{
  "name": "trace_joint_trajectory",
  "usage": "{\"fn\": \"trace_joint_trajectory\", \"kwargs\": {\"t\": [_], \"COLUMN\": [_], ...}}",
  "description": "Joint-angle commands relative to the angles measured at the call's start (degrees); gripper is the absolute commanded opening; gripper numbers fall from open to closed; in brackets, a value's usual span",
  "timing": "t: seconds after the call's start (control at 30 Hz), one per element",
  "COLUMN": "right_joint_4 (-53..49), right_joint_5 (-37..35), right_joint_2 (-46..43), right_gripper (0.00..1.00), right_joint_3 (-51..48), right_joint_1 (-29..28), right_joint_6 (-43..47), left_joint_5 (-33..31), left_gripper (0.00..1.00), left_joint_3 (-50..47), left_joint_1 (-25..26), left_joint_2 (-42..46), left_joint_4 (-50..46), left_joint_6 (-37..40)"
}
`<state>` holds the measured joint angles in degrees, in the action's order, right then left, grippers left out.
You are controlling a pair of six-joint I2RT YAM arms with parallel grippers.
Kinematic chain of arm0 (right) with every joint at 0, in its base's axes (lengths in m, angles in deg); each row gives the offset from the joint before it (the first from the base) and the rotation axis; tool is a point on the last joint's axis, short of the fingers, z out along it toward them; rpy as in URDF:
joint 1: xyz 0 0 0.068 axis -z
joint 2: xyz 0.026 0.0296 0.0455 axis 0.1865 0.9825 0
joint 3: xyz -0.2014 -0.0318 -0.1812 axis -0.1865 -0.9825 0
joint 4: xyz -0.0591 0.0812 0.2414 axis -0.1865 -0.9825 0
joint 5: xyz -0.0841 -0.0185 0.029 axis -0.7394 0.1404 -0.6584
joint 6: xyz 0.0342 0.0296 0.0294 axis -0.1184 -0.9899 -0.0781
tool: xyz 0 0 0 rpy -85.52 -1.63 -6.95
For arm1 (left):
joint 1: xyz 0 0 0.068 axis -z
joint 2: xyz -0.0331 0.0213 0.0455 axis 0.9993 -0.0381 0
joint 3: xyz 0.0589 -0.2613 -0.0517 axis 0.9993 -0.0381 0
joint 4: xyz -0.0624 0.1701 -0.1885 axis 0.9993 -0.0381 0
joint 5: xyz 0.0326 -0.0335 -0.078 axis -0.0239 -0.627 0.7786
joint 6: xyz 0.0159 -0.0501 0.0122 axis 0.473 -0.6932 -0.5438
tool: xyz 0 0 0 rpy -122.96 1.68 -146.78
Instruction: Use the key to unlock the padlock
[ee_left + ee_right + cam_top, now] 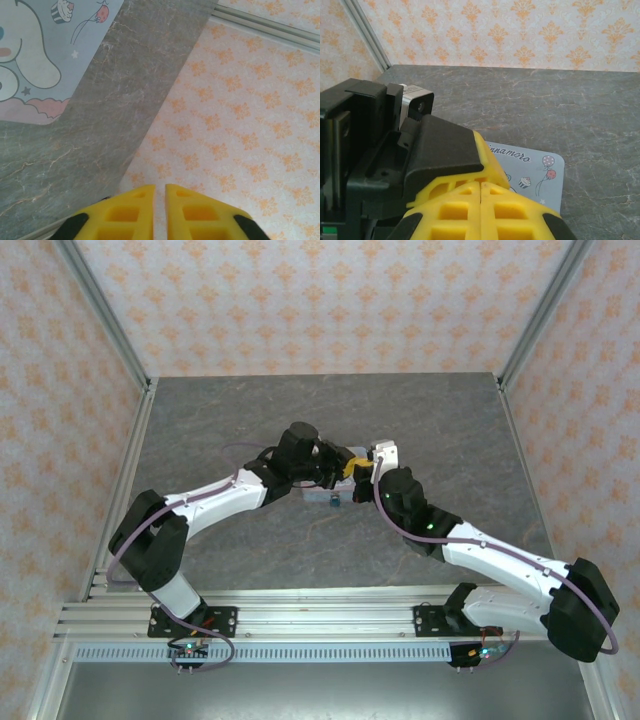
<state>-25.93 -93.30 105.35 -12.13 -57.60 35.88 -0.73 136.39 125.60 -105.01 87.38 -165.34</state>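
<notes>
The padlock (333, 502) is a tiny teal speck at the front edge of the pale blue tin (316, 496). The key is hidden. Both arms meet over the tin. My left gripper (349, 468) has its yellow fingers drawn together to a thin slit (160, 188), and nothing shows between them. My right gripper (362, 473) is shut, its fingertips pressed together (481, 184). Its tips sit right against one yellow finger of the left gripper (487, 152). I see nothing clamped in either one.
The tin's cartoon lid (30, 60) lies low under both grippers (537, 167). Grey marbled table (430, 420) spreads around it. Patterned walls with metal corner posts (100, 315) close in the back and sides. A rail (320, 605) runs along the near edge.
</notes>
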Motion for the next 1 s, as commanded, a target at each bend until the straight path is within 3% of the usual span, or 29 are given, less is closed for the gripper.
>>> {"fn": "trace_joint_trajectory", "kwargs": {"t": [0.0,0.1,0.13,0.27,0.37,0.57,0.67,0.97], "right_joint_4": [1.75,1.68,1.51,-1.58,-7.11,-20.06,-30.23,-54.48], "right_joint_5": [-0.48,-0.58,-0.88,-2.7,-1.43,1.31,1.37,-8.45], "right_joint_2": [0.05,-0.1,-0.35,-4.11,-7.01,-8.11,-4.42,9.65], "right_gripper": [0.0,0.0,0.05,0.55,0.75,0.91,0.94,0.99], "right_joint_3": [0.87,0.63,0.49,0.15,1.25,6.69,13.08,30.99], "right_joint_1": [-0.38,-0.42,-0.38,0.38,2.34,7.39,9.65,12.64], "right_joint_6": [-0.49,-0.73,-1.27,-5.67,-9.68,-17.32,-20.13,-25.15], "left_joint_5": [-0.91,-1.01,-1.28,-2.33,-2.95,-4.04,-4.84,-7.23], "left_gripper": [0.06,0.0,0.0,0.0,0.0,0.0,0.0,0.0], "left_joint_3": [1.56,1.47,1.34,0.96,1.11,0.81,0.73,0.94], "left_joint_1": [0.38,0.39,0.42,-0.5,-1.62,-3.35,-4.02,-6.02], "left_joint_2": [-0.79,-0.87,-0.88,-0.98,-0.9,0.34,1.57,4.97], "left_joint_4": [1.96,1.82,1.89,1.76,0.65,-2.34,-4.39,-8.38], "left_joint_6": [-0.56,-0.39,-0.23,2.56,5.93,11.64,15.38,25.0]}}
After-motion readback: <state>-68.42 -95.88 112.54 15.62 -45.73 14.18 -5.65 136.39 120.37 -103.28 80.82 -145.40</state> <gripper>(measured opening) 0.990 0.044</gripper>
